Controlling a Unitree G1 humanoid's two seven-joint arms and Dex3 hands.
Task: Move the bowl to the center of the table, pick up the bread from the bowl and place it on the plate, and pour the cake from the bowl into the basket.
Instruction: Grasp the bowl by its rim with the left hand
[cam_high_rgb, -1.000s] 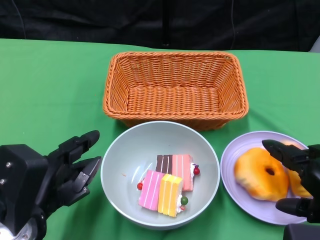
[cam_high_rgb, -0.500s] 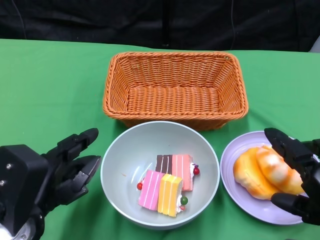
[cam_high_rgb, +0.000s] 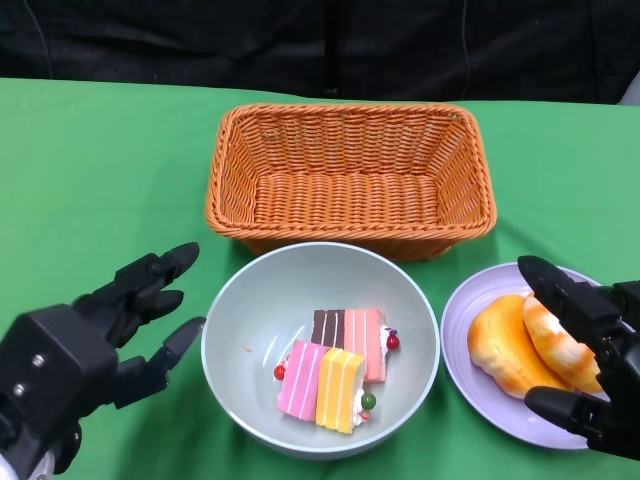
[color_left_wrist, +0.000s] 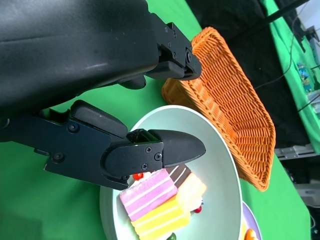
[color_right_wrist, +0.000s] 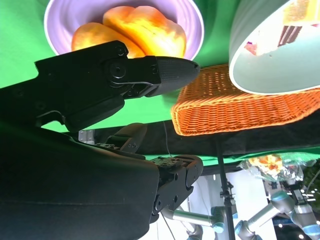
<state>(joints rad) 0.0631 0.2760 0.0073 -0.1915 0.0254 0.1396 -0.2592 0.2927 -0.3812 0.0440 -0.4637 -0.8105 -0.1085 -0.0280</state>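
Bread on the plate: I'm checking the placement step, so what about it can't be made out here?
- Head view: the right hand covers the bread's right end, so contact there cannot be told.
- Right wrist view: a finger hides the bread's near edge on the plate.
- Left wrist view: the frame edge cuts off plate and bread.

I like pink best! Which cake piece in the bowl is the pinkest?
The front-left cake piece, all pink stripes. Its neighbour is yellow and orange; the back one has brown.
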